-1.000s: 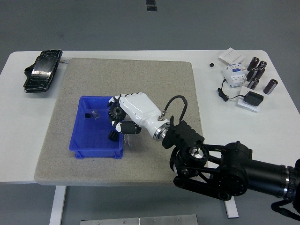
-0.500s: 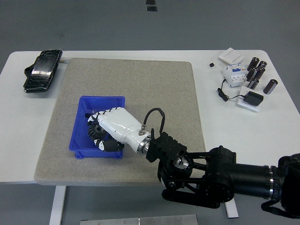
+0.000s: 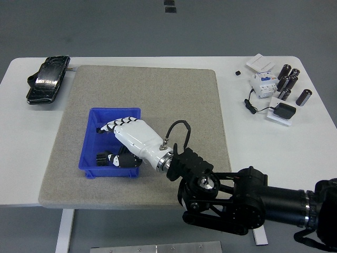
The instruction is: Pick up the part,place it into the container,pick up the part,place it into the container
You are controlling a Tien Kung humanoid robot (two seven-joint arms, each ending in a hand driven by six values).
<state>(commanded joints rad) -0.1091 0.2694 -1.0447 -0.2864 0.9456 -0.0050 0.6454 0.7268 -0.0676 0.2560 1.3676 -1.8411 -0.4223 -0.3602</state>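
My right hand [image 3: 113,138], white with black fingertips, reaches from the lower right into the blue container [image 3: 87,158] on the grey mat. Its fingers [image 3: 108,126] are stretched out to the left and hold nothing. A black gear-like part [image 3: 107,158] lies on the container floor at the front, just below the hand and beside the thumb. A small black part [image 3: 98,128] lies in the container near the back left, by the fingertips. My left arm is out of view.
The grey mat [image 3: 158,95] covers the middle of the white table. A black wrapped object [image 3: 47,79] lies at the far left. Several dark cylinders [image 3: 289,81], a white breaker [image 3: 262,83] and a black adapter with cable [image 3: 284,111] sit at the far right.
The right hand carried the black gear from the container's right rim down into the container. It has opened, and the gear now lies on the container floor.
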